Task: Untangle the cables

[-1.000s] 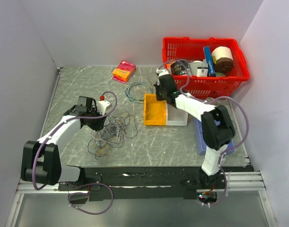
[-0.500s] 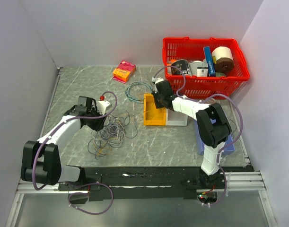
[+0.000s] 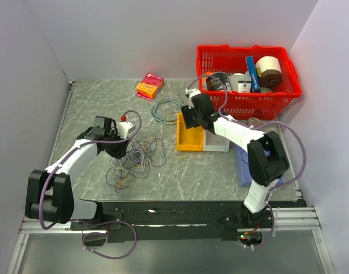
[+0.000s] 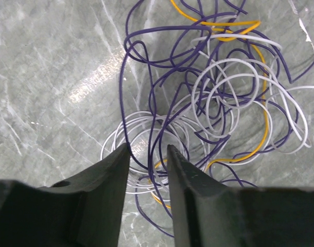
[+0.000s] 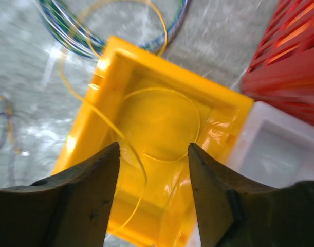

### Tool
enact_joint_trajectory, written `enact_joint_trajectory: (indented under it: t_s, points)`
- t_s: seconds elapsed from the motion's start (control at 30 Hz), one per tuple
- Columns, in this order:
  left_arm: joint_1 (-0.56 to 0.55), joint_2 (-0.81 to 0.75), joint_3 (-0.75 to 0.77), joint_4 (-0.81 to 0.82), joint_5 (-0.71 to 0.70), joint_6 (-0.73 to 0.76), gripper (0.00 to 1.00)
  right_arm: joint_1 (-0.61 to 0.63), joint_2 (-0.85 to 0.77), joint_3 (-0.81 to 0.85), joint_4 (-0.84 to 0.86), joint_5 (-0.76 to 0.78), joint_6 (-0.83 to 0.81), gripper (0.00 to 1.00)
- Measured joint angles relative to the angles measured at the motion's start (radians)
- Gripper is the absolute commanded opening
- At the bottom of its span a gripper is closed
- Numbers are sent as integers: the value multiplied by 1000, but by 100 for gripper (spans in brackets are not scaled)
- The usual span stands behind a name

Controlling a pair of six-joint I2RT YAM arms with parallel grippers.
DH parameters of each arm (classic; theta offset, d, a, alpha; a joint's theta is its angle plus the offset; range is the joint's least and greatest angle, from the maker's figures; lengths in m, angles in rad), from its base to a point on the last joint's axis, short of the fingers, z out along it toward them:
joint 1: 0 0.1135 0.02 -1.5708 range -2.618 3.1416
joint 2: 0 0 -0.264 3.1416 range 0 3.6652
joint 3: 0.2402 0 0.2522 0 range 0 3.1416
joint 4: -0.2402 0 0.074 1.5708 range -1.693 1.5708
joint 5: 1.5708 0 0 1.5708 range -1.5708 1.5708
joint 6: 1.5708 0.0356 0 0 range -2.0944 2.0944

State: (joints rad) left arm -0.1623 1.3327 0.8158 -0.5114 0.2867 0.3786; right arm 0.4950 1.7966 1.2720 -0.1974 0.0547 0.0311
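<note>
The cables [image 3: 131,162] lie as a loose tangle of purple, white and yellow strands [image 4: 218,98] on the grey table, left of centre. My left gripper [image 3: 118,149] hangs low over the tangle's upper left. Its jaws [image 4: 148,149] stand a little apart, open, with purple and white strands running beneath the gap. My right gripper [image 3: 188,121] is open over the yellow bin [image 3: 188,144], nothing between its fingers [image 5: 153,146]. One thin yellow strand [image 5: 199,119] lies looped inside the bin [image 5: 162,62] and trails over its rim.
A round blue-green wire coil [image 3: 165,108] [image 5: 69,28] lies just behind the yellow bin. A white bin [image 3: 216,142] adjoins it on the right. The red basket [image 3: 248,105] of items stands at the back right. A pink-orange box [image 3: 149,85] lies at the back.
My right gripper was shut and now stands open over the yellow bin, having shifted slightly nearer. The left arm and the tangle have not moved.
</note>
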Motion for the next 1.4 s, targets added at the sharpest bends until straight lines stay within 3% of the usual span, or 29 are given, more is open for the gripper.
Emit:
enact_joint_trajectory:
  t_s: [0.07,0.13,0.33,0.57,0.83,0.93,0.97,1.03,1.17,1.23,1.33,1.37,1.4]
  points:
    - [0,0,0,-5,5,0,49,1,-49,0,-2,-10,-4,71]
    - [0,0,3,-12,10,-2,51,4,-95,0,-4,-22,-7,82]
    - [0,-2,20,-25,11,-8,62,73,-179,17,9,-159,-29,100]
    - [22,-47,39,-58,6,-10,70,226,-9,169,50,-413,38,96]
    - [83,-70,48,-72,8,-11,69,262,285,305,115,-562,188,69]
    - [104,-51,48,-62,22,-18,68,267,376,388,107,-571,212,51]
    - [109,-40,48,-57,30,-22,68,270,390,404,106,-572,213,39]
    - [112,-19,48,-48,44,-28,67,278,413,429,107,-571,221,30]
    - [112,11,48,-36,83,-39,65,285,415,434,106,-568,230,30]
    - [112,26,48,-24,101,-50,61,288,415,438,99,-564,226,27]
    - [112,47,48,-15,117,-59,49,288,415,447,89,-561,215,10]
    - [112,55,48,-11,121,-61,45,288,415,450,85,-560,212,0]
    - [112,63,48,-9,125,-65,40,288,415,452,78,-560,209,0]
